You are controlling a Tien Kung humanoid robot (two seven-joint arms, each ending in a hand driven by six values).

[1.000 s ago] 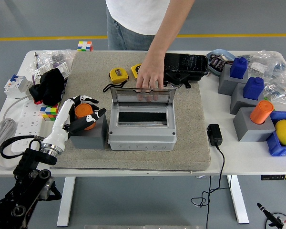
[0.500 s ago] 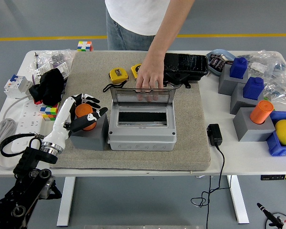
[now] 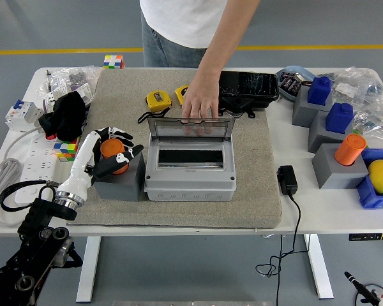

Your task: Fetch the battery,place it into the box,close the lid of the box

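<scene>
Left hand (image 3: 108, 153) closing around orange battery (image 3: 113, 152), person's hand (image 3: 200, 102) holding box lid (image 3: 191, 128) — upright.

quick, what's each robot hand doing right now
Left hand: closing around the orange battery on its grey block.
Right hand: partly in view, holding nothing.

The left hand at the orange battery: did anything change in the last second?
Hardly anything. The left hand stays curled around the orange battery on its grey block, with only slight finger shifts. The person's hand still holds the box lid open.
</scene>
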